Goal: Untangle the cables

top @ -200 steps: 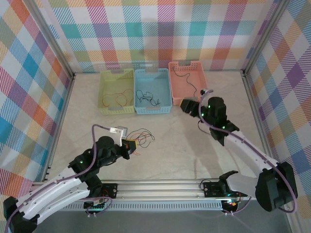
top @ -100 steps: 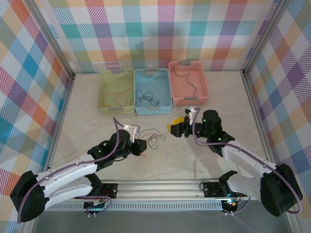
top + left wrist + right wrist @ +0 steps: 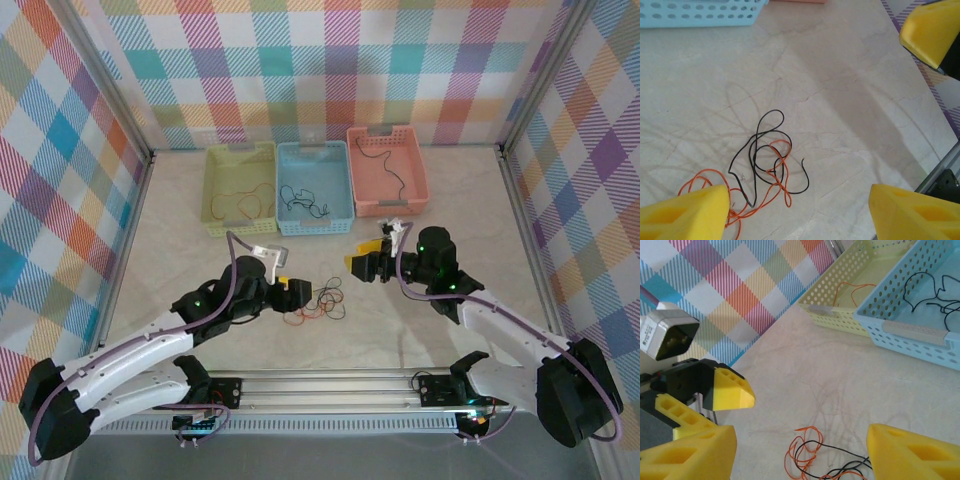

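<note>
A small tangle of cables (image 3: 322,303), one black and one orange-red, lies loose on the table between my two arms. In the left wrist view the tangle (image 3: 767,160) rests on the marble just ahead of my left gripper (image 3: 800,215), which is open; the orange loops run up beside its left finger (image 3: 687,212). My left gripper (image 3: 296,292) sits just left of the tangle. My right gripper (image 3: 362,262) hovers up and to the right of it, open and holding nothing. From the right wrist the cables (image 3: 812,460) lie below my right gripper (image 3: 800,455).
Three baskets stand in a row at the back: yellow (image 3: 242,226) with an orange cable, blue (image 3: 313,226) with black cables, pink (image 3: 390,208) with a black cable. The two grippers are close together over the table's middle. A metal rail (image 3: 330,385) runs along the near edge.
My left gripper swung right, opened and let the cables drop onto the table. My right arm came from the pink basket to the table's middle and has since held still.
</note>
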Motion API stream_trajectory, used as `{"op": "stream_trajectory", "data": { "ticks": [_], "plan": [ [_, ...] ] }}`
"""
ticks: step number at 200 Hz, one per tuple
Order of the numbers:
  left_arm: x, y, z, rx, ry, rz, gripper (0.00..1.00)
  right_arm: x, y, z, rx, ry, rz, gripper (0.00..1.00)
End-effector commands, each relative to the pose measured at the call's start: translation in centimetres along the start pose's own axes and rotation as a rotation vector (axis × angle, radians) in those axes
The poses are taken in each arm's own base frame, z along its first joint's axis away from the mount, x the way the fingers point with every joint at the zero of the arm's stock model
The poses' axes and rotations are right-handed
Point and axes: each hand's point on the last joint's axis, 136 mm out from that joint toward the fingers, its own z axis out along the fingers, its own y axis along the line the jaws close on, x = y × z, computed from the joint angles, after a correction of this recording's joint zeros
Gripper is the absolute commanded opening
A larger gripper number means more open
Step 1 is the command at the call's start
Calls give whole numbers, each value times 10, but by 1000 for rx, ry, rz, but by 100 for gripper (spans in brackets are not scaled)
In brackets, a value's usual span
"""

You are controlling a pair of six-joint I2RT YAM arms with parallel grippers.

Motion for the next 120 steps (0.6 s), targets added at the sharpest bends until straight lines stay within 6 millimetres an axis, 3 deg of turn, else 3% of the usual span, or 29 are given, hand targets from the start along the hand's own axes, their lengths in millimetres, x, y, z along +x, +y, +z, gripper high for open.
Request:
{"op": "stream_trajectory", "data": {
  "ticks": [1,45,67,120],
  "plan": [
    [11,5,11,-56,111,16,70,-5,1,-8,26,-47,-78,70],
    [25,13,51,-136,249,-12,55,-4,-11,-15,105,-79,-111,70],
    [26,25,62,-216,281,-12,50,-4,-16,-16,135,-84,-121,70],
    [40,31,82,-231,340,-24,38,-4,-20,-17,154,-90,-124,70]
  ]
}}
